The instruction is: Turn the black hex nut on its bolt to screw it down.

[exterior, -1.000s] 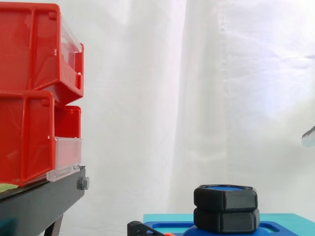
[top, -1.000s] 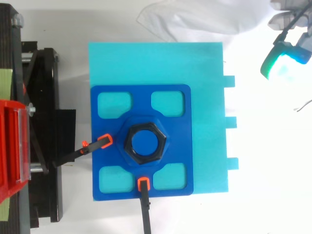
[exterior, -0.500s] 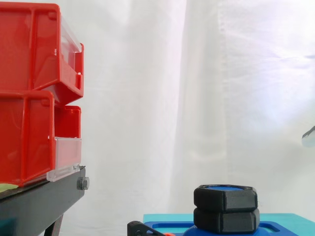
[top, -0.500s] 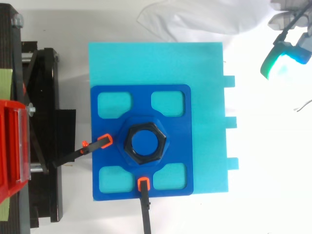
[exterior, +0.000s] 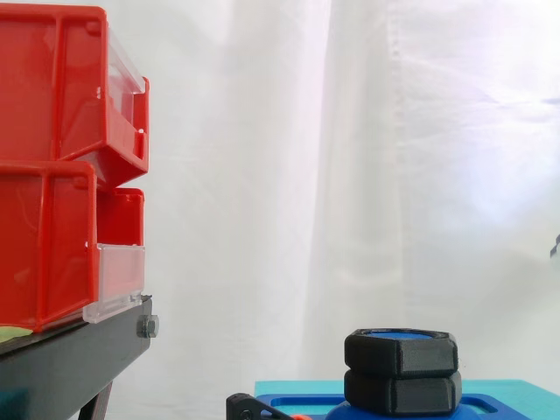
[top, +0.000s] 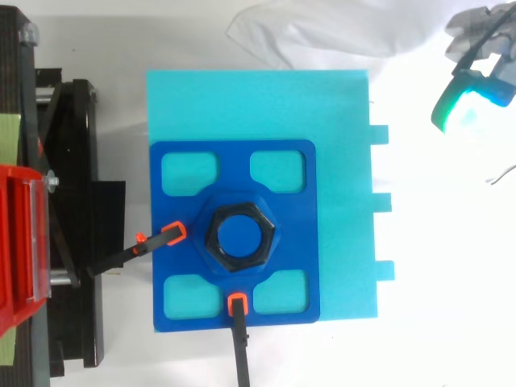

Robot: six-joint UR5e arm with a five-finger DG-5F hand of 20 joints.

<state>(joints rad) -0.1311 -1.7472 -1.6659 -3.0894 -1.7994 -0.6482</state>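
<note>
The black hex nut (exterior: 401, 352) sits near the top of a blue bolt (top: 239, 235), above a second black hex piece (exterior: 402, 392). From above, the nut (top: 211, 235) rings the bolt's blue top at the middle of a dark blue plate (top: 290, 210). My hand (top: 472, 101) hangs at the upper right corner of the top view, glowing cyan-green, well off the plate and far from the nut. A sliver of the hand (exterior: 556, 248) shows at the right edge of the side view, above nut height.
The plate lies on a cyan base (top: 258, 105) and is held by two black clamps with orange tips (top: 172, 235) (top: 236, 304). Red bins (exterior: 61, 166) on a black stand (exterior: 70, 359) stand to the left. White cloth (top: 322, 32) lies behind the base.
The hand has drawn slightly back towards the right edge; less of it shows in the side view. The nut has not moved.
</note>
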